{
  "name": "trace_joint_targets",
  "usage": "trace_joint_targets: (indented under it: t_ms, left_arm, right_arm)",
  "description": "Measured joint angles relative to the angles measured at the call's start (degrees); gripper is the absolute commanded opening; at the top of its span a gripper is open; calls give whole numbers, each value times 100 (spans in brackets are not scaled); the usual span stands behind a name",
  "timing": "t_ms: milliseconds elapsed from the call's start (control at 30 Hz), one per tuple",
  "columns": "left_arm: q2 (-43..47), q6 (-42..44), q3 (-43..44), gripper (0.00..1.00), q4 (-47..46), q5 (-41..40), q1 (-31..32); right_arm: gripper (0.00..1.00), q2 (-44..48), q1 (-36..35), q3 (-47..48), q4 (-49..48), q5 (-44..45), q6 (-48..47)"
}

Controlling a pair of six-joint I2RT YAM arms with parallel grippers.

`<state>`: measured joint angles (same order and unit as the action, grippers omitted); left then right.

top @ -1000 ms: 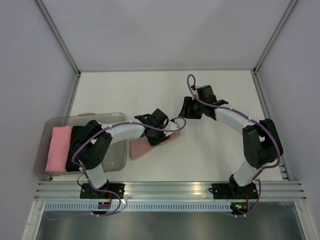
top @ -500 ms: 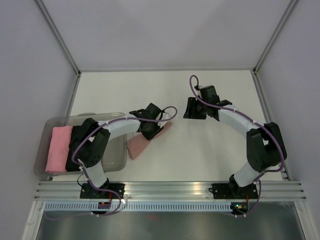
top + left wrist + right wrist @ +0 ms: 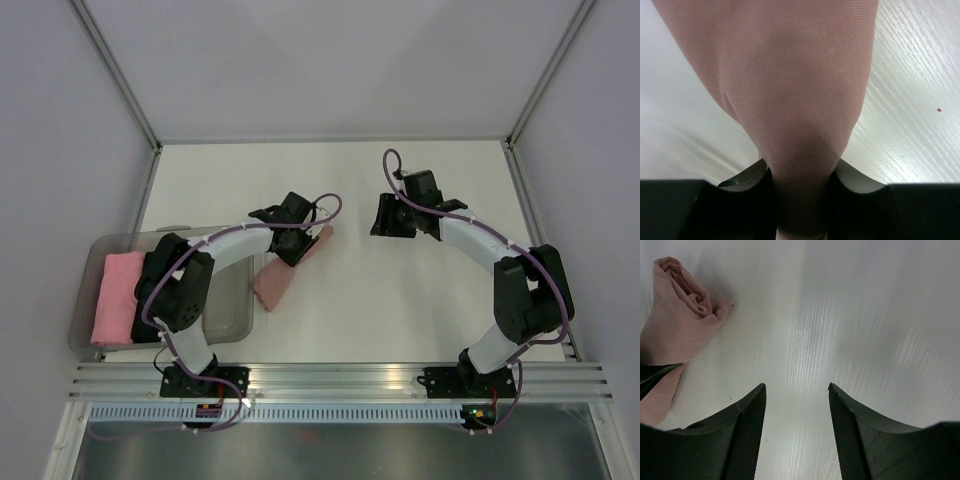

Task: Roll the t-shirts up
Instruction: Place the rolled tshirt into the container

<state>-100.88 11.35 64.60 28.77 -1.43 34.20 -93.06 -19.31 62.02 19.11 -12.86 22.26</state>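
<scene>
A rolled dusty-rose t-shirt point(image 3: 284, 269) lies slanted on the white table, right of the bin. My left gripper point(image 3: 292, 240) is shut on its middle; in the left wrist view the pink roll point(image 3: 785, 85) fills the frame, pinched between the black fingers point(image 3: 747, 182). A second rolled pink t-shirt point(image 3: 115, 298) lies in the clear bin point(image 3: 228, 322) at the left. My right gripper point(image 3: 384, 214) is open and empty above bare table, to the right of the held roll, whose spiral end shows in the right wrist view point(image 3: 680, 315).
The bin sits at the table's near-left. Aluminium frame posts point(image 3: 115, 75) and grey walls bound the table. A metal rail point(image 3: 340, 378) runs along the front edge by the arm bases.
My left gripper has carried the rolled t-shirt to the left and slightly back, toward the bin. My right gripper has drawn away to the right, apart from the roll.
</scene>
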Motion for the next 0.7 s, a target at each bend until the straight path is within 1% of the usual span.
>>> trace_joint_targets:
  t_ms: [367, 533, 700]
  left_arm:
    - [0, -61, 282, 2, 70, 9, -105]
    - [0, -66, 428, 2, 109, 168, -203]
    - [0, -87, 850, 2, 367, 284, -315]
  right_arm:
    - [59, 0, 85, 0, 0, 31, -61]
    - [59, 0, 114, 0, 0, 28, -68]
    - [59, 0, 151, 0, -2, 28, -90]
